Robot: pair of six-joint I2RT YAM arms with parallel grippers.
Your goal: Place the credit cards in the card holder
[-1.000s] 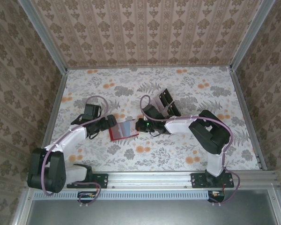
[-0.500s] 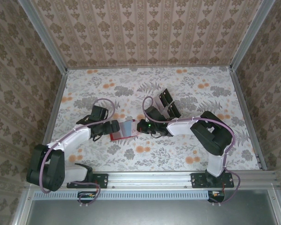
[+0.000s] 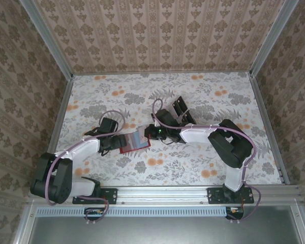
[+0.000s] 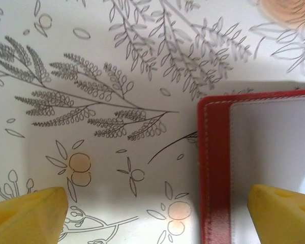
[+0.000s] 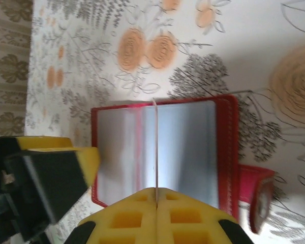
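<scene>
The card holder [image 3: 135, 142] is a red wallet lying open on the floral table, its pale inner pockets [image 5: 188, 147] facing up. My right gripper [image 5: 156, 190] is shut on a thin credit card [image 5: 155, 147], seen edge-on and standing over the middle of the wallet. In the top view that gripper [image 3: 149, 133] sits at the wallet's right edge. My left gripper [image 4: 157, 218] is open, its yellow fingertips [image 4: 30, 213] spread wide on either side of the wallet's red left edge [image 4: 216, 173]. The left gripper [image 3: 119, 142] is low at the wallet's left side.
A clear plastic tray with dark rectangles [image 3: 181, 112] stands just behind the right arm. Patterned walls enclose the table on three sides. Open floral tabletop lies toward the back and front right.
The left gripper has moved down to the wallet's left edge. The right gripper, still holding the card, has shifted slightly left over the wallet.
</scene>
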